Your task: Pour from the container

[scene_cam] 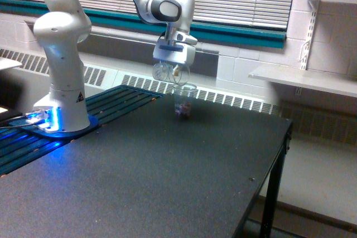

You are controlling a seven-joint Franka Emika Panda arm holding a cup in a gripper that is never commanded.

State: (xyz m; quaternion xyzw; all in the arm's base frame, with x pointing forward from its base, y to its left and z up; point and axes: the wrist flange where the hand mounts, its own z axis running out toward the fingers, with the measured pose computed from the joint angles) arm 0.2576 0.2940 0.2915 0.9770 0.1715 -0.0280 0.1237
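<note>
container (163, 72) hung tipped in our closed fingers (172, 72) above the taller cup (183, 101) near the counter's (167, 176) far edge; we judged holding its mouth over that rim mattered most.

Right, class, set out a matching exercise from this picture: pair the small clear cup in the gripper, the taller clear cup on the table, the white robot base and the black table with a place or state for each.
Things:
1. small squat clear cup
2. taller tapered clear plastic cup
3. white robot base
4. black table

Places or states:
A. stands upright on the table with dark bits at its bottom
B. stands beside a blue glow at the exterior view's left
C. held in the air by the gripper
D. carries the standing cup

Pairs: 1-C, 2-A, 3-B, 4-D
</note>
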